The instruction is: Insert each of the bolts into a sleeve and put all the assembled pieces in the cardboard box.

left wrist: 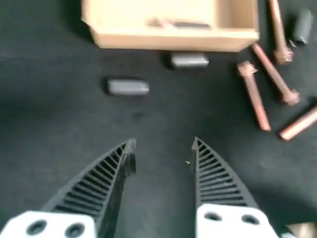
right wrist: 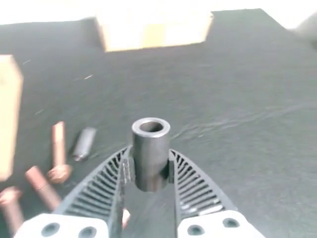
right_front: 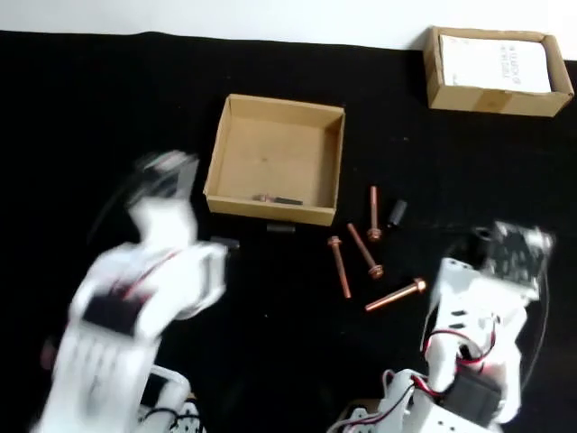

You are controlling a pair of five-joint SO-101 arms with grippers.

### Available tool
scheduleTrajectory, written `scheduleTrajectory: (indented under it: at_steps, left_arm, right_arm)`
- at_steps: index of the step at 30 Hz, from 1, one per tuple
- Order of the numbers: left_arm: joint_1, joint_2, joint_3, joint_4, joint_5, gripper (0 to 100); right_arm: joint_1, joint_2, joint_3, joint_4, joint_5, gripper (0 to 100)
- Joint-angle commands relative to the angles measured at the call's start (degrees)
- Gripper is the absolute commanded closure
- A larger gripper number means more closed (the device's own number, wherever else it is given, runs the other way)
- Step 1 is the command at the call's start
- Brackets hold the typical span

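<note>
My right gripper (right wrist: 148,157) is shut on a dark cylindrical sleeve (right wrist: 150,148), held upright with its bore showing. My left gripper (left wrist: 163,146) hangs open over bare cloth, short of two loose sleeves (left wrist: 128,87) (left wrist: 189,60) in front of the cardboard box (left wrist: 168,37). The open box (right_front: 216,171) sits mid-table with one assembled piece (right_front: 278,199) inside by its near wall. Several copper bolts (right_front: 365,250) lie to the right of the box, with a third sleeve (right_front: 398,212) beside them. The left arm (right_front: 135,289) is at the lower left and the right arm (right_front: 478,316) at the lower right.
A second cardboard box (right_front: 496,68) holding a white sheet stands at the far right corner. Black cloth (right_front: 108,117) covers the table, with open room at the left and in front of the bolts.
</note>
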Motion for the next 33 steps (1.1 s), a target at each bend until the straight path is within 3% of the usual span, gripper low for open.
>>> scheduleTrajectory:
  at_steps: [1,6,11,22,33]
  left_arm:
    - [8.48,13.85,-12.09,0.88,8.44,81]
    - [17.89,31.08,-21.93,0.62,14.68,81]
    - [21.76,47.96,-33.1,0.62,18.99,81]
    - [21.05,83.12,-60.88,4.13,21.63,81]
    - [18.15,98.77,-76.26,7.12,21.63,82]
  right_arm:
    - [5.93,-6.11,7.34,-6.46,0.0,99.2]
    - [13.14,-10.24,15.87,-10.86,1.41,99.1]
    - [19.91,-9.98,21.76,-17.71,3.16,99.1]
    - [26.68,-9.98,24.22,-20.0,3.16,99.1]
    - [26.33,-9.98,23.69,-20.09,3.08,99.1]
